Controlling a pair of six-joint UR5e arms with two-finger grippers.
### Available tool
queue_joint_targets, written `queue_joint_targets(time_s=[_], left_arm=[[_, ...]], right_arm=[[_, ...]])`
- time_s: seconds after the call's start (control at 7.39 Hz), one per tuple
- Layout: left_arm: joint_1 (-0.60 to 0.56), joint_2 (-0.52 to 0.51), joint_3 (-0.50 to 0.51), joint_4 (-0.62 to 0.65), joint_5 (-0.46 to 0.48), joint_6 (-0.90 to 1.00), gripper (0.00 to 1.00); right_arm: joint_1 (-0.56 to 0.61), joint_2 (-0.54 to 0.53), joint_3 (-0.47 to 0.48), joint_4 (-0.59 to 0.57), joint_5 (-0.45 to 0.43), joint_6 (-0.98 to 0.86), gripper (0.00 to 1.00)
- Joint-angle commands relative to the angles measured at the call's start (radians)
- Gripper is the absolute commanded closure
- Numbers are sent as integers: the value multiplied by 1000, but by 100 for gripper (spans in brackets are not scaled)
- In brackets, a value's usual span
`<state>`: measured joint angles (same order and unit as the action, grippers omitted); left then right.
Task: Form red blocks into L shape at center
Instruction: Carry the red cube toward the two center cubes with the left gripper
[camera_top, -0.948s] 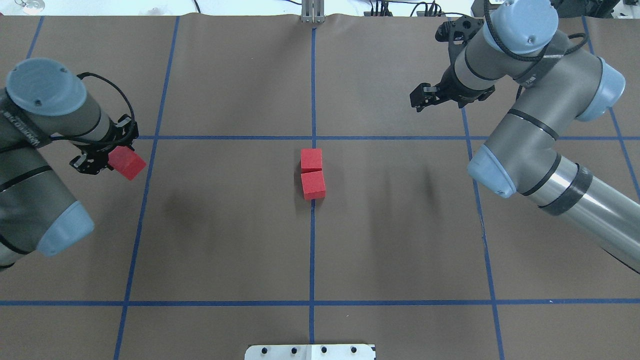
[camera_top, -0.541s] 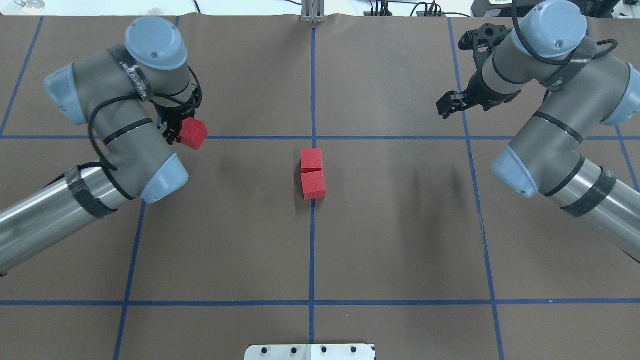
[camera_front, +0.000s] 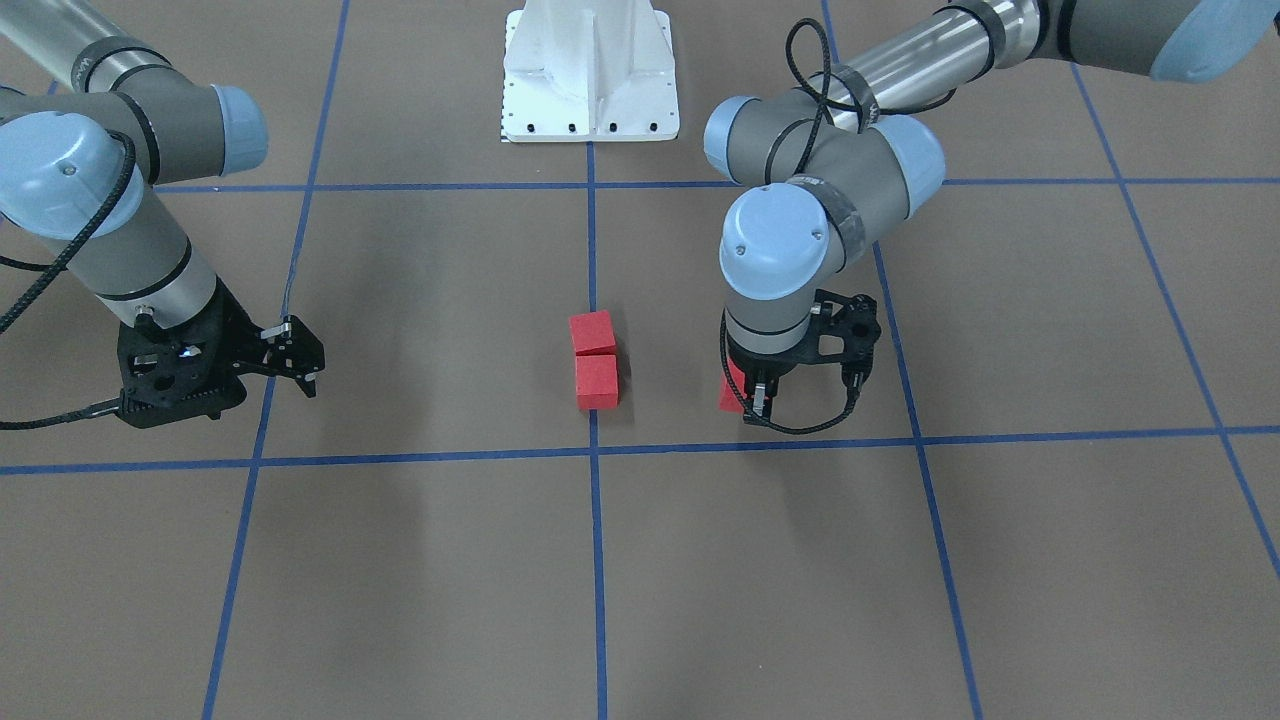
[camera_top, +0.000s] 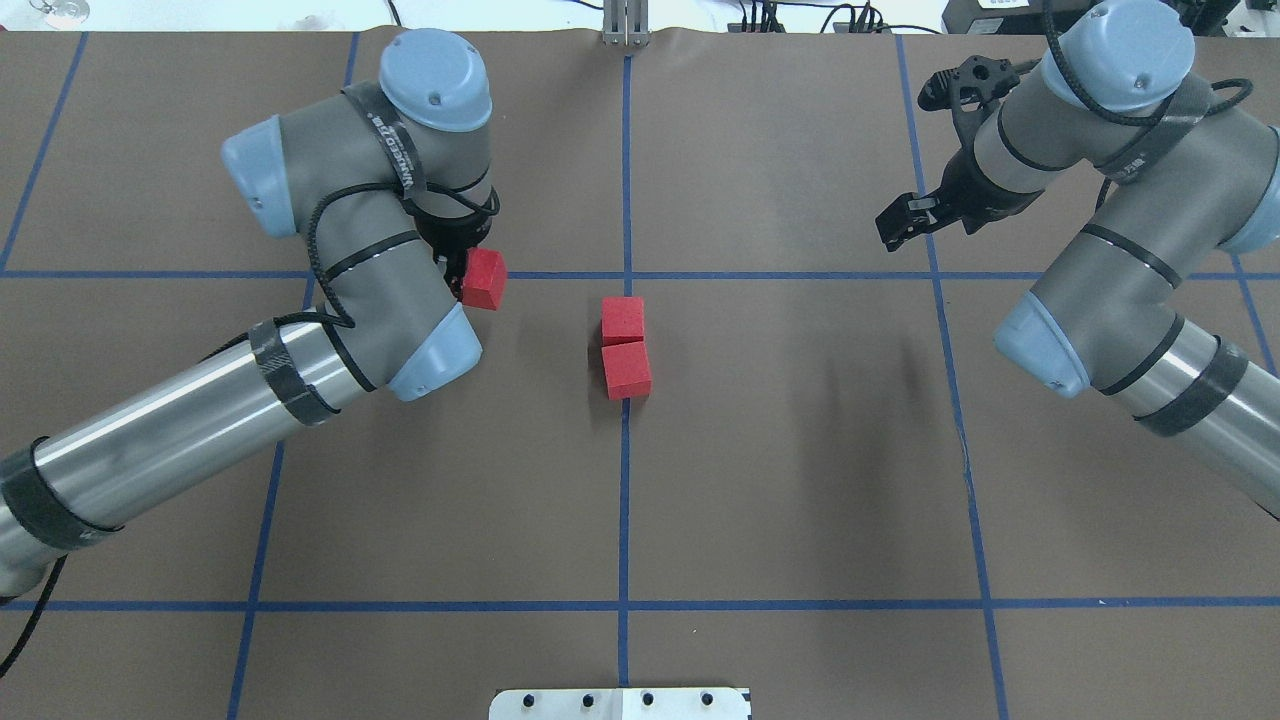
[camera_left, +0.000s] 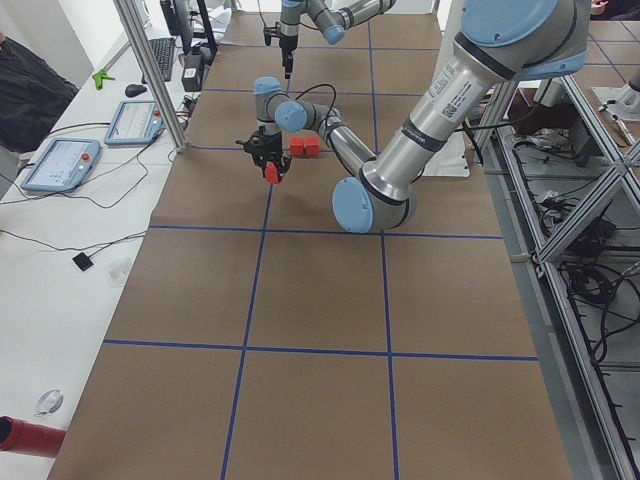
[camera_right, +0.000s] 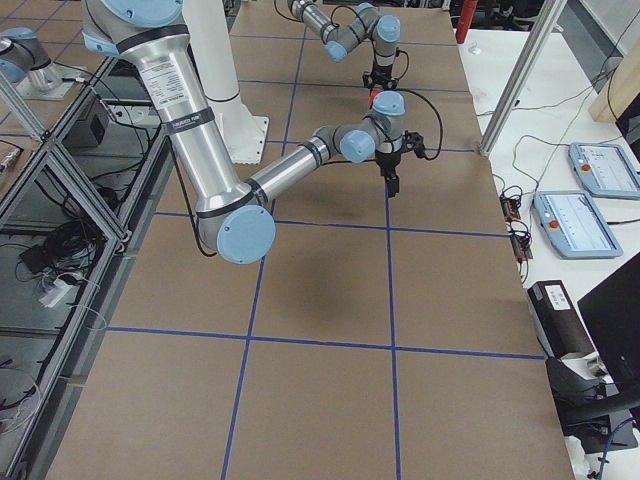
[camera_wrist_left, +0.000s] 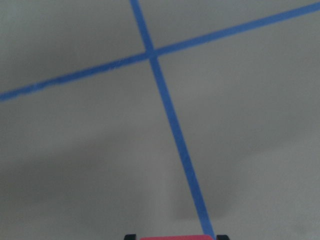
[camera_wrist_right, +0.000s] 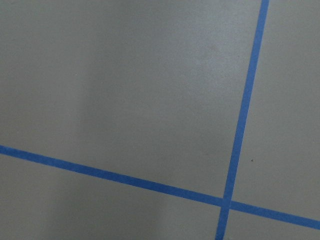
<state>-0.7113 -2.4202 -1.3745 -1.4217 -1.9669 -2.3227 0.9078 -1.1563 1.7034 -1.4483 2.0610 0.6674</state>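
Note:
Two red blocks lie touching in a short column on the middle blue line at the center; they also show in the front view. My left gripper is shut on the third red block and holds it above the floor, left of the pair. In the front view this block peeks out beside the left gripper. The left wrist view shows its top edge. My right gripper is open and empty, far right of the pair.
The white robot base plate sits at the near edge on the middle line. A metal post stands at the far edge. A side bench with tablets runs along the table's far side.
My left arm has swung from the far left toward the center, carrying the red block. My right gripper has drawn back a little to the right. The two center blocks have not moved.

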Motion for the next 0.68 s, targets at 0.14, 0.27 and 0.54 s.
queue_joint_targets(time_s=[0.14,0.27,0.54], left_arm=[[36,-109,159,-81,-4,-142,100],[36,-129,235,-142,-4,-152,100],[44,-145,287,-183,-4,-172,100]], right_arm=[[0,-11,4,0,2,0,1],[-1,-10,5,0,2,1,1],[-1,-10,7,0,5,3,1]])
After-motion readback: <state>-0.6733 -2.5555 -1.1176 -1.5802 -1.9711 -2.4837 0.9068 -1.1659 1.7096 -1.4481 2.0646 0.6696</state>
